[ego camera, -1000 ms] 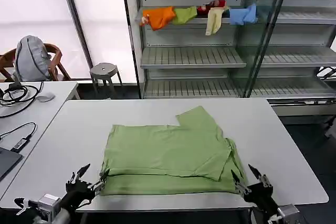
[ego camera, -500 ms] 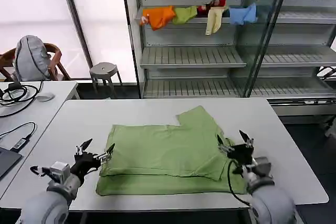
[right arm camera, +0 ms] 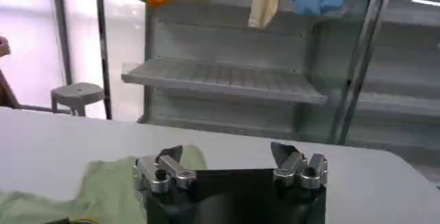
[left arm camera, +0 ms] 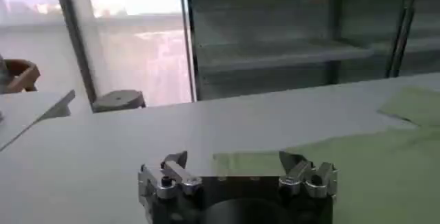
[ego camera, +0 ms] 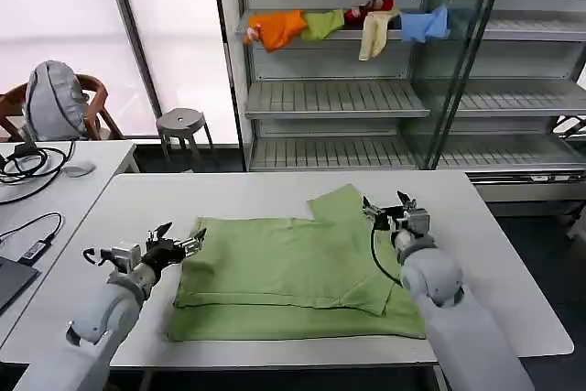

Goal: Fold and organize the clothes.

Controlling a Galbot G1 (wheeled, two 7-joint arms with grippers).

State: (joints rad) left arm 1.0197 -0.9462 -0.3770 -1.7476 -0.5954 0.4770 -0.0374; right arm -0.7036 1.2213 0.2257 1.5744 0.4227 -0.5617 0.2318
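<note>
The light green shirt (ego camera: 293, 272) lies partly folded on the white table (ego camera: 137, 208), one sleeve (ego camera: 346, 203) sticking out toward the back. My left gripper (ego camera: 179, 243) hovers open well above the shirt's left edge, nothing between its fingers. In the left wrist view the left gripper (left arm camera: 234, 160) faces green cloth (left arm camera: 357, 163). My right gripper (ego camera: 389, 209) is open over the shirt's back right part, beside the sleeve. The right wrist view has the right gripper (right arm camera: 227, 155) open, with green cloth (right arm camera: 103, 187) beside it.
A metal shelf (ego camera: 339, 98) stands behind the table, with small orange (ego camera: 275, 29), yellow (ego camera: 373, 36) and blue (ego camera: 423, 25) garments on its upper level. A second table (ego camera: 55, 180) with cables is at left. A stool (ego camera: 181, 124) and a chair with a backpack (ego camera: 55, 103) stand beyond.
Both arms have travelled from the table's front edge toward the back. The left gripper now hovers at the shirt's left edge, the right one near the back sleeve. The shirt lies as before.
</note>
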